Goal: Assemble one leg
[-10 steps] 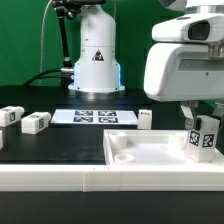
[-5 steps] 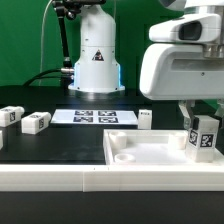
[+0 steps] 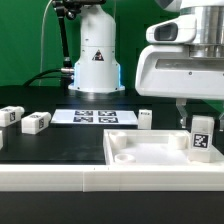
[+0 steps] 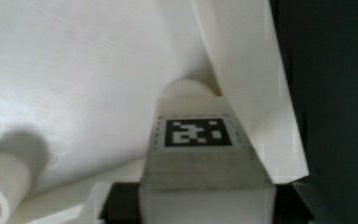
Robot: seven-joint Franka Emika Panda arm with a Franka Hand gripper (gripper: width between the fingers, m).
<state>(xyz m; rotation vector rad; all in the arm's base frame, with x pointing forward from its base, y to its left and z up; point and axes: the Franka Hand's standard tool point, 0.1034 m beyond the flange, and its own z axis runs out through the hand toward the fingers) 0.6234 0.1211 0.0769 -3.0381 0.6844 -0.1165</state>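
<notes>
My gripper (image 3: 201, 125) is shut on a leg (image 3: 202, 136), a chunky white block with a black-and-white tag, and holds it upright over the near right corner of the large white square panel (image 3: 150, 150). In the wrist view the held leg (image 4: 197, 150) sits between my dark fingers (image 4: 123, 200), close to the panel's raised rim (image 4: 247, 90). Four more legs lie on the black table: three at the exterior view's left (image 3: 36, 123) (image 3: 11, 115) and one near the middle (image 3: 145, 118).
The marker board (image 3: 92, 117) lies flat on the table behind the panel. The arm's white base (image 3: 97, 60) stands at the back. A round recess (image 4: 7, 175) of the panel shows in the wrist view. A white ledge (image 3: 60, 180) runs along the front.
My gripper has stayed in about the same place with the leg in it. The other parts have not moved.
</notes>
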